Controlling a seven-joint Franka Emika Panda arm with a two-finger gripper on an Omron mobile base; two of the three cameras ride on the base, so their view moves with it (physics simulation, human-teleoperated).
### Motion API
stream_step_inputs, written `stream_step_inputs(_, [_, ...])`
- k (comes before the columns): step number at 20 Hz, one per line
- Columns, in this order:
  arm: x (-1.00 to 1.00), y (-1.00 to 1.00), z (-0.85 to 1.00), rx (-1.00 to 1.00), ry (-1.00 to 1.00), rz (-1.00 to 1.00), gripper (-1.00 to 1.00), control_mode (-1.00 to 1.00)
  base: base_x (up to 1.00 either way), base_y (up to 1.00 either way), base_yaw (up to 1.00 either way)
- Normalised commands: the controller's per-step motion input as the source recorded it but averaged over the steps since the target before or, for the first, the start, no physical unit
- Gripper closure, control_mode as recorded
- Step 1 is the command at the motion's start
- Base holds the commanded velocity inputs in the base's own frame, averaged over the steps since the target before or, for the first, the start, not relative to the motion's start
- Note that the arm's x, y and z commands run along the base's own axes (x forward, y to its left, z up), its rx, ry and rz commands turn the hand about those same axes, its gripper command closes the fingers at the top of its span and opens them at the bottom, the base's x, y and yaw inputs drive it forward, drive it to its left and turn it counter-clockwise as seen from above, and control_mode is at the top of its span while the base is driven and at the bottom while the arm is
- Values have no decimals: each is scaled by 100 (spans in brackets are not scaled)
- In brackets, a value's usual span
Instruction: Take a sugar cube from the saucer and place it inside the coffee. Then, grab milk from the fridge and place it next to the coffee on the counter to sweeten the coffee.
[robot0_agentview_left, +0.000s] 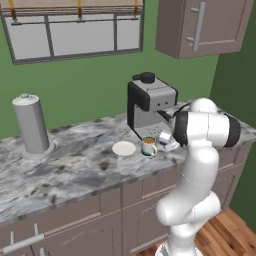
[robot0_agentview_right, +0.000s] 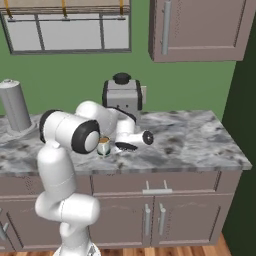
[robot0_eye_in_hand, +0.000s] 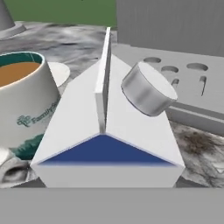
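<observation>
The milk (robot0_eye_in_hand: 105, 144), a white gable-top carton with a blue panel and a grey cap, sits right under the hand camera between my fingers. It stands just right of the coffee (robot0_eye_in_hand: 22, 100), a white mug of brown liquid. From the left base the milk (robot0_agentview_left: 165, 136) sits beside the coffee (robot0_agentview_left: 148, 146) on the counter (robot0_agentview_left: 75, 165), in front of the espresso machine. My gripper (robot0_agentview_right: 122, 146) reaches low beside the coffee (robot0_agentview_right: 103, 146), shut on the milk. The saucer (robot0_agentview_left: 124, 148) lies bare, left of the mug. The sugar cube and the fridge are out of view.
The grey-and-black espresso machine (robot0_agentview_left: 150, 102) stands close behind the milk and mug. A tall grey canister (robot0_agentview_left: 31, 125) stands at the far left of the counter. A brown wall cabinet (robot0_agentview_left: 205, 25) hangs above the right end.
</observation>
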Motion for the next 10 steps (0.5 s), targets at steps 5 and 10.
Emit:
stream_step_inputs(5, [19, -1, -4, 0, 0, -1, -100, -100, 0, 0, 0])
stream_step_inputs(10, [-34, -8, 1, 0, -2, 0, -100, -100, 0, 0, 0])
